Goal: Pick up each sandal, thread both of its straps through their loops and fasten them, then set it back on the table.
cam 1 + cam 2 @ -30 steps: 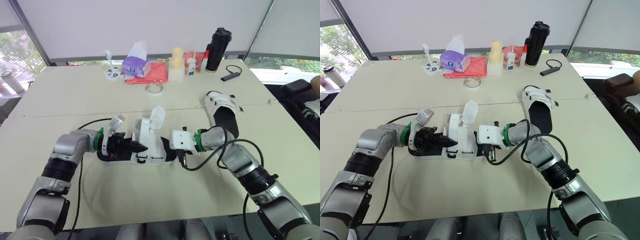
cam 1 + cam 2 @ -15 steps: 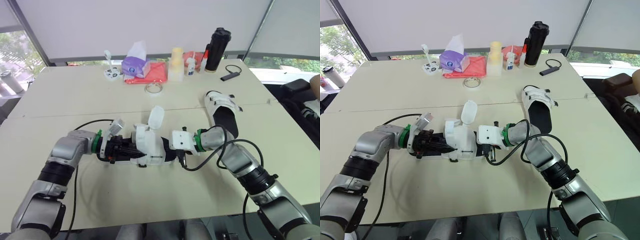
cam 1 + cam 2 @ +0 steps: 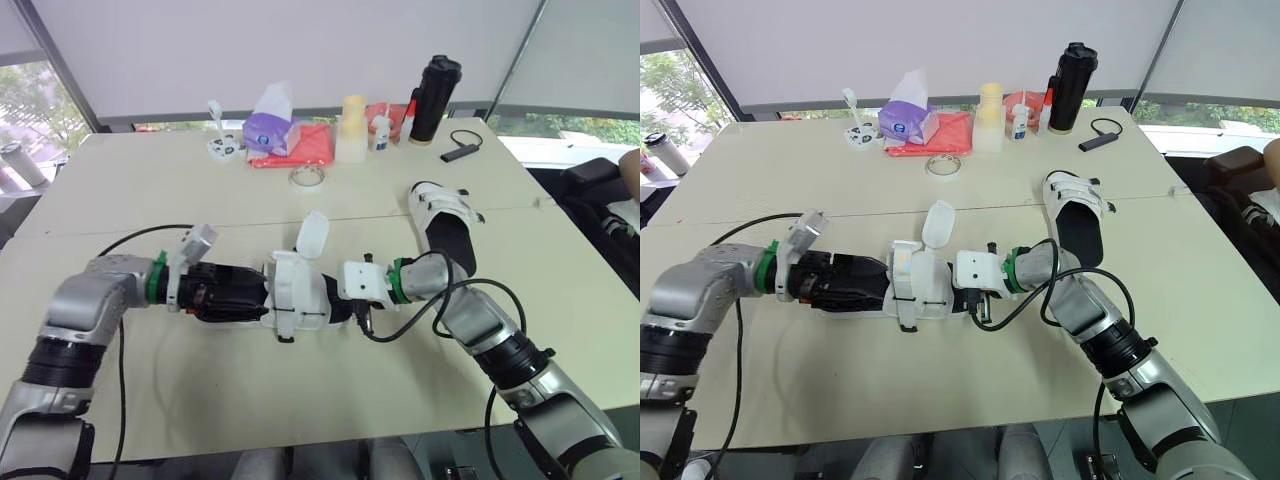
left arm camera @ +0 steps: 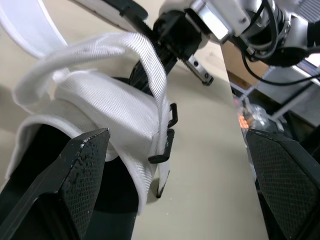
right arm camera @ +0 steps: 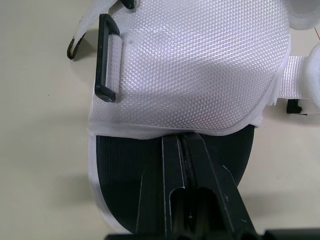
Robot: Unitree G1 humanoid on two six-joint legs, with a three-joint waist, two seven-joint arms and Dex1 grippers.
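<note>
The near sandal [image 3: 292, 300] lies on the table [image 3: 150, 190], long axis left to right. The left pincer [image 3: 250, 295] gapes wide around its left end. The right pincer [image 5: 181, 145], fingers pressed together, runs under the white upper [image 5: 190, 65], tips hidden; the right wrist view shows a black loop [image 5: 106, 57] there. Farther right, a second sandal [image 3: 445, 225] lies near-to-far.

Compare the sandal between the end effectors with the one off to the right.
The near sandal has one white strap standing up loose; the far sandal has its straps lying flat across its upper. The near sandal lies crosswise, the right end effector on its black footbed and the left end effector open at its other end; the far sandal points away, touched by neither. Both are white with black soles.
</note>
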